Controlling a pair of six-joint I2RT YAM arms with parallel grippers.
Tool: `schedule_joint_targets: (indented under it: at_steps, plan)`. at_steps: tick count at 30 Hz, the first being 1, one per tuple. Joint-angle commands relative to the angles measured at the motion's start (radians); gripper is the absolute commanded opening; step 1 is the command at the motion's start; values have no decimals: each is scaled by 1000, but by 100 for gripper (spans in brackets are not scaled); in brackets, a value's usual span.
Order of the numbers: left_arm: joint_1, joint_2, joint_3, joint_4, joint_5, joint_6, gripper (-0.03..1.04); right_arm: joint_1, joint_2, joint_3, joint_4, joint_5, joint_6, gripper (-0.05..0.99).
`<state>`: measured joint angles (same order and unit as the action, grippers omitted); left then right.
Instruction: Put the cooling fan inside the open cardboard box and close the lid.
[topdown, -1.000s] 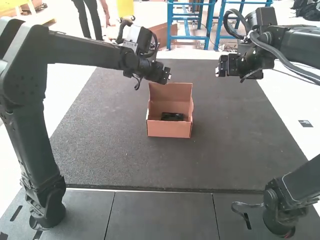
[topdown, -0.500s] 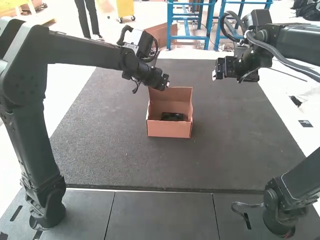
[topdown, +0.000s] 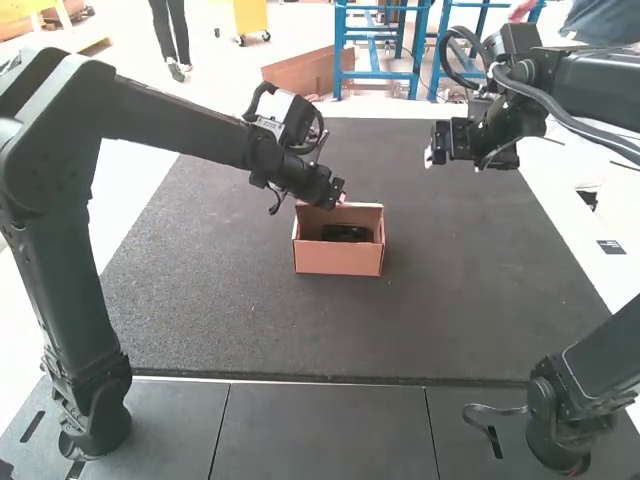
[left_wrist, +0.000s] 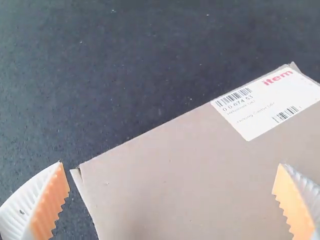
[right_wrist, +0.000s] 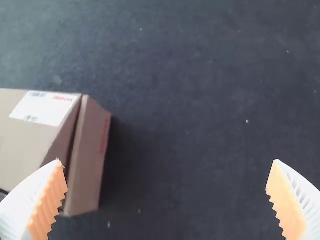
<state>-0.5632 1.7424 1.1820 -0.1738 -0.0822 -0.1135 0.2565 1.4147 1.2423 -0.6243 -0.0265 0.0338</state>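
The brown cardboard box (topdown: 338, 255) stands mid-mat, and the black cooling fan (topdown: 347, 234) lies inside it. Its lid (topdown: 352, 211) hangs from the far edge, tipped forward and low over the opening, which still shows the fan. My left gripper (topdown: 331, 196) is at the lid's back left corner, open. In the left wrist view the lid's outer face (left_wrist: 200, 165) with a white label (left_wrist: 265, 102) spreads between the left gripper's (left_wrist: 170, 202) fingers. My right gripper (topdown: 438, 146) hovers open, far right of the box, above the mat. The right wrist view has the box (right_wrist: 50, 135) off to one side of the right gripper (right_wrist: 167, 200).
A dark mat (topdown: 470, 290) covers the table around the box. A small black tag (topdown: 611, 247) lies off the mat at the right. Beyond the mat's far edge rests a brown board (topdown: 305, 68).
My left gripper has come down and toward the box's front, and the lid has dropped from upright to low over the opening. The right gripper has barely shifted.
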Motion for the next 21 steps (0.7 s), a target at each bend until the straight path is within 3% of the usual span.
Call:
schedule_joint_targets:
  at_steps: [1, 9, 14, 21]
  plan:
    - [-9, 2, -32, 16, 4, 2, 96, -25, 3, 22, -2, -12, 6, 92]
    - [-9, 9, -114, 76, -2, 9, 96, -28, 4, 19, -15, -15, 5, 92]
    - [-14, 34, -157, 106, -8, 41, 96, -28, 3, 17, -20, -16, 5, 92]
    - [-4, -9, -99, 85, -10, 44, 97, -28, 3, 20, -25, -44, 6, 92]
